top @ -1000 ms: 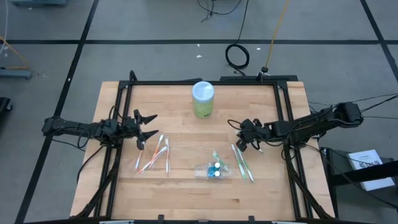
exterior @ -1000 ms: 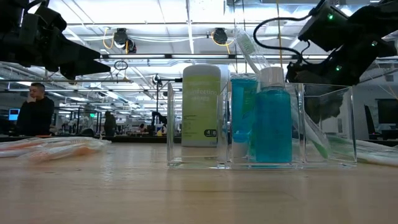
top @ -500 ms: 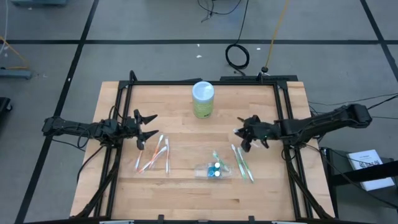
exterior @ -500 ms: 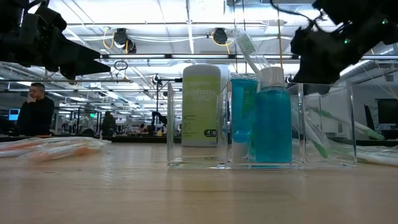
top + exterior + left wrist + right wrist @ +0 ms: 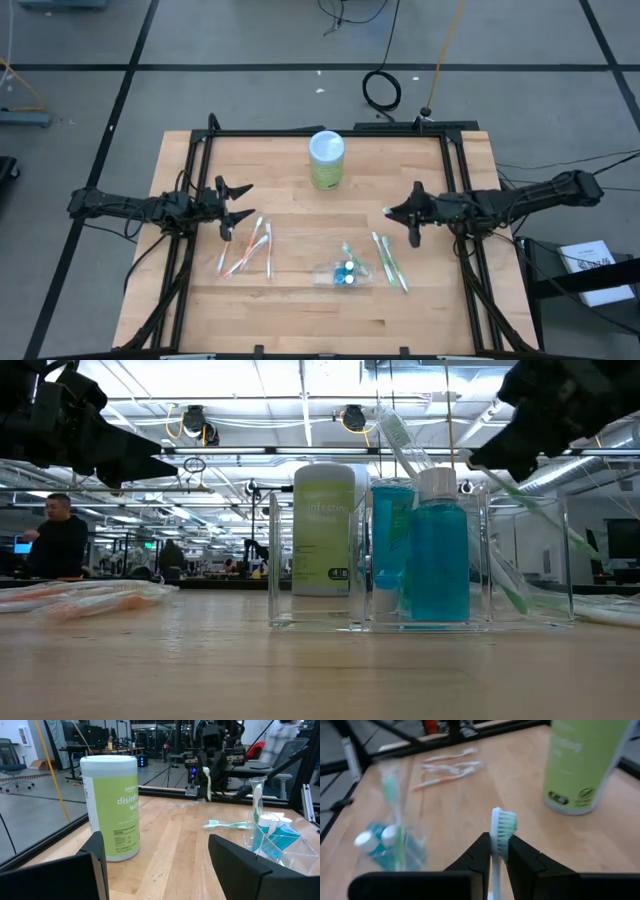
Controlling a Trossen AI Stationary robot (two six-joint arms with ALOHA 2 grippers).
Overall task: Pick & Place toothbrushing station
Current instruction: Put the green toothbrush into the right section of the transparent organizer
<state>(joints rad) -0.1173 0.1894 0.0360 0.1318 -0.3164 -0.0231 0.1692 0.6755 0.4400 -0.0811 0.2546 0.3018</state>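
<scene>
On the counter's (image 5: pixel 300 310) left side, your left hand (image 5: pixel 237 203) waits with fingers spread apart and nothing between them, just beside the loose orange and white toothbrushes (image 5: pixel 248 250). No work for it right now. Mid-counter at the back stands the green wipes canister (image 5: pixel 326 160), not part of this step. Nearer the front, centre-right, sits the clear organizer (image 5: pixel 343 273), already holding two blue bottles (image 5: pixel 440 550) and one green toothbrush leaning upright in it. Two more green toothbrushes (image 5: pixel 390 262) lie flat just beside its right wall. Over on the right, your right hand (image 5: pixel 414 212) is up off the counter, fingers clamped on a green-bristled toothbrush (image 5: pixel 501 831), bristle end poking out past the fingertips. It hangs behind and to the right of the organizer, near it but not over it.

Step in hand, as I judge it: carry phase, toothbrush picked, not yet placed. Next move calls for bringing the right hand over the organizer, tipping the brush upright, lining it with a free compartment and lowering before you release. Mind the brush already leaning in there and the thin clear walls; a nudge could slide the organizer.
</scene>
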